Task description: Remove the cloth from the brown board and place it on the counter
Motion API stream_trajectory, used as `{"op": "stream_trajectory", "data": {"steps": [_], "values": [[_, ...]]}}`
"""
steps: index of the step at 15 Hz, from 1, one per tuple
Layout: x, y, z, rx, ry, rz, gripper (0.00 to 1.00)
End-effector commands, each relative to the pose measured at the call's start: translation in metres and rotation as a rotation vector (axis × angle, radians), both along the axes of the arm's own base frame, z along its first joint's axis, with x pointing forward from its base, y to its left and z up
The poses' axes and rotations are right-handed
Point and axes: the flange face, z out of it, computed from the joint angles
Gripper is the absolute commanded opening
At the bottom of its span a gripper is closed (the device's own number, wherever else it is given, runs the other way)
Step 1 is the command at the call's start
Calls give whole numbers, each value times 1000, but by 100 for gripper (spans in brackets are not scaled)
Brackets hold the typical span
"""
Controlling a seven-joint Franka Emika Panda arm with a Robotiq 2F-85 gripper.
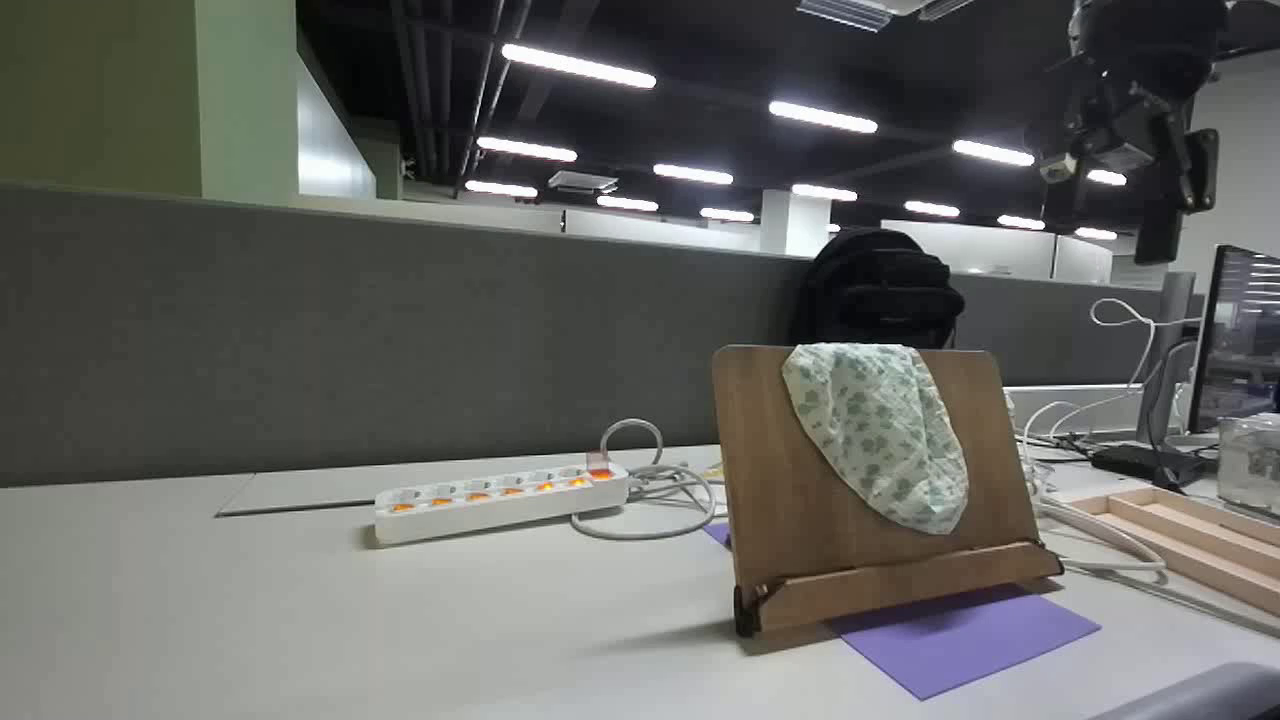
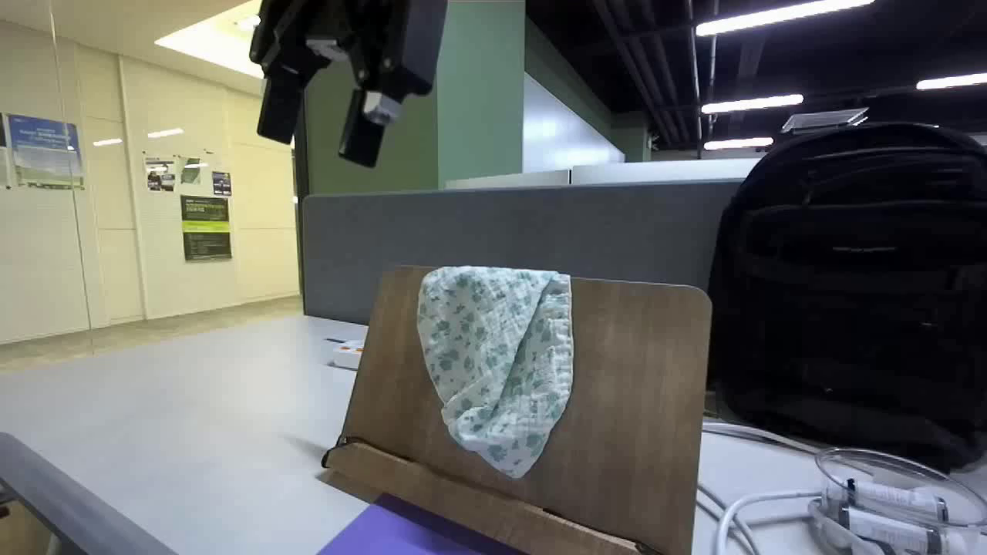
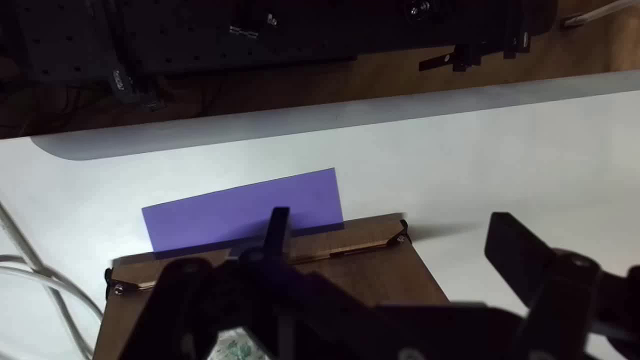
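Your end effector (image 2: 318,137) hung high above the desk (image 1: 250,600), released, its jaws standing wide apart with nothing between them. In both exterior views it was well apart from the cloth (image 2: 486,347) and the brown board (image 2: 632,385). The wrist view agreed: one jaw showed against the purple sheet (image 3: 235,210) and the board, the other against the desk beside them, with only a scrap of the cloth peeping in at the bottom.

Below, the cloth lay draped over the board's top edge and hung down its face to a rounded tip, ending short of the ledge (image 1: 910,588). How much fell behind the panel, you could not tell. The board stood tilted back on the desk, the purple sheet partly under it.

Judging from that, you had the whole task before you: no part of the removal was done, and the grasp, the lift off the edge and the setting down on the desk were all left. The fold along the top looked your likeliest grip; catching the panel with it might have tipped the stand.

Farther out, a power strip (image 1: 500,505) lay on the desk and a backpack (image 1: 880,290) stood near the grey partition (image 1: 400,340); a landing spot away from the strip seemed wiser.
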Motion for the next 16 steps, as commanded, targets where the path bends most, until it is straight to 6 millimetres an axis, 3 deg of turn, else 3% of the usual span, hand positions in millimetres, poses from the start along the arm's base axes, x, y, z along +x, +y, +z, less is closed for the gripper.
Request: {"op": "stream_trajectory", "data": {"steps": [1,11,16], "values": [[0,0,1,0,1,0,100],[0,0,1,0,0,1,100],[25,-14,11,-114,-142,-28,100]]}}
